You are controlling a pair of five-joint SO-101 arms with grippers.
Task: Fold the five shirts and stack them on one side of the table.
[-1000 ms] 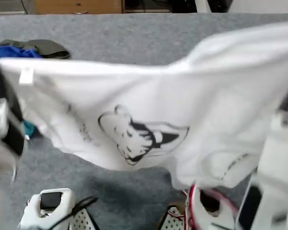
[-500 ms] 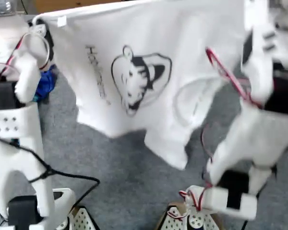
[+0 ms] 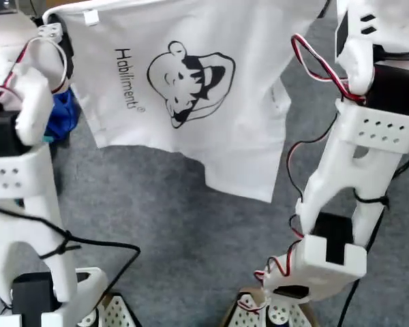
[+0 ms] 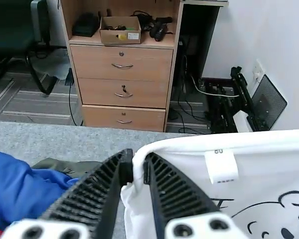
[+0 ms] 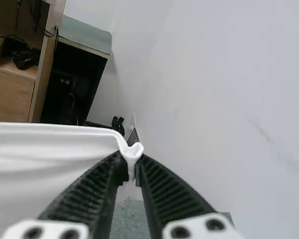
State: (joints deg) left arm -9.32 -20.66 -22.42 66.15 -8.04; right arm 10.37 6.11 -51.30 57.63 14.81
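While aloft, white shirt (image 3: 218, 146) inside left pincer (image 4: 134, 167)

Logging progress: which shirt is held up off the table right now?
The white shirt with the cartoon print, stretched between the left gripper and right gripper; the blue shirt and olive garment lie crumpled on the table.

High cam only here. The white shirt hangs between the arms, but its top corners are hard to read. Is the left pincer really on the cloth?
Observer: Yes, the left pincer is shut on the top edge of the white shirt, close to the white tag.
Operator: Right one?
Observer: The right pincer is shut on a small bunch of the shirt's edge, which pokes past its tips.
Operator: Anything beside the blue cloth?
Observer: A dark green garment lies next to it on the table.
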